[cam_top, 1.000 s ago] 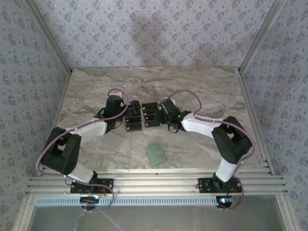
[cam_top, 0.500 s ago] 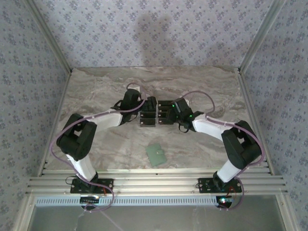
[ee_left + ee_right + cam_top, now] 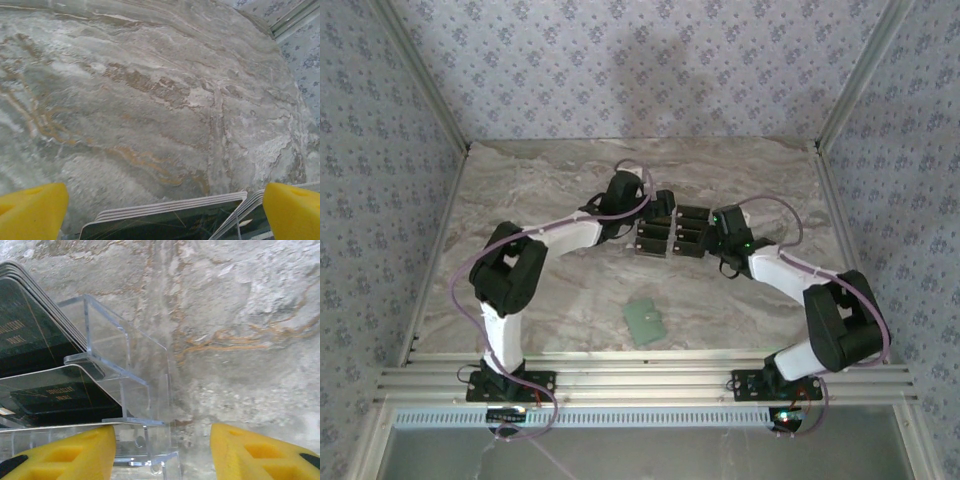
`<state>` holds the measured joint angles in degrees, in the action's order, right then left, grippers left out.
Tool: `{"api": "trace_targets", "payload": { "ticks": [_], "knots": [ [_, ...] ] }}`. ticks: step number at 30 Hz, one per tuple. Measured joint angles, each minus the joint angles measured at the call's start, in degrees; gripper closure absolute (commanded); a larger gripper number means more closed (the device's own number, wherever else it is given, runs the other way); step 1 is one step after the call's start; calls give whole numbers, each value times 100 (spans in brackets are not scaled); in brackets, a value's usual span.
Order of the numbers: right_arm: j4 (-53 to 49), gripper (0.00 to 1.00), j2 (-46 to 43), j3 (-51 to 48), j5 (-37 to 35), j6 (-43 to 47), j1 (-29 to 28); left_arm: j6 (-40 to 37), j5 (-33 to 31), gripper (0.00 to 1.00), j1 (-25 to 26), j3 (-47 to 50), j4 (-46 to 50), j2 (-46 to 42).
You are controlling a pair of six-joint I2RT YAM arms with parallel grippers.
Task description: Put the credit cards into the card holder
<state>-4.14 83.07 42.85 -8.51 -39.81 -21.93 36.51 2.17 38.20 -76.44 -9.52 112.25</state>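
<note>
Left gripper (image 3: pixel 162 210) gapes wide (credit cards (image 3: pixel 150 226) between its jaws)

Cards (image 3: pixel 655 240): thin, black and rectangular, with rounded corners, small pale lettering and fine thin lines across the faces.
Card grouping: several cards to a stack, their edges slightly fanned. From above they form two clusters of dark rows, side by side.
Card pose: they stand leaning on the steps of a clear stepped stand (image 3: pixel 125 370), one row above another.
Card place: mid-table (image 3: pixel 520 200), slightly right of centre.
Wallet (image 3: pixel 645 320): small, pale green and squarish, lying flat and turned a little askew.
Wallet state: too small to tell whether it is folded shut or open.
Wallet place: on the bare marble toward the near edge, well apart from the cards.
</note>
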Motion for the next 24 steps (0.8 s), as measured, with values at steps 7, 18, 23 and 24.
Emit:
{"api": "trace_targets", "payload": {
  "ticks": [7, 18, 23, 24],
  "knots": [
    [-59, 42, -225, -116, 188, 81, 129, 0, 83, 0, 61, -442, 197, 297],
    [-149, 36, -385, -146, 1027, 437, 120, 7, -28, 0, -15, -356, 466, 260],
    [-398, 36, -898, -144, 1091, 514, -22, 22, -48, 0, -240, -70, 514, -39],
    [-444, 35, -1003, -142, 1086, 514, -55, 22, -55, 0, -291, -4, 516, -140]
  ]
}}
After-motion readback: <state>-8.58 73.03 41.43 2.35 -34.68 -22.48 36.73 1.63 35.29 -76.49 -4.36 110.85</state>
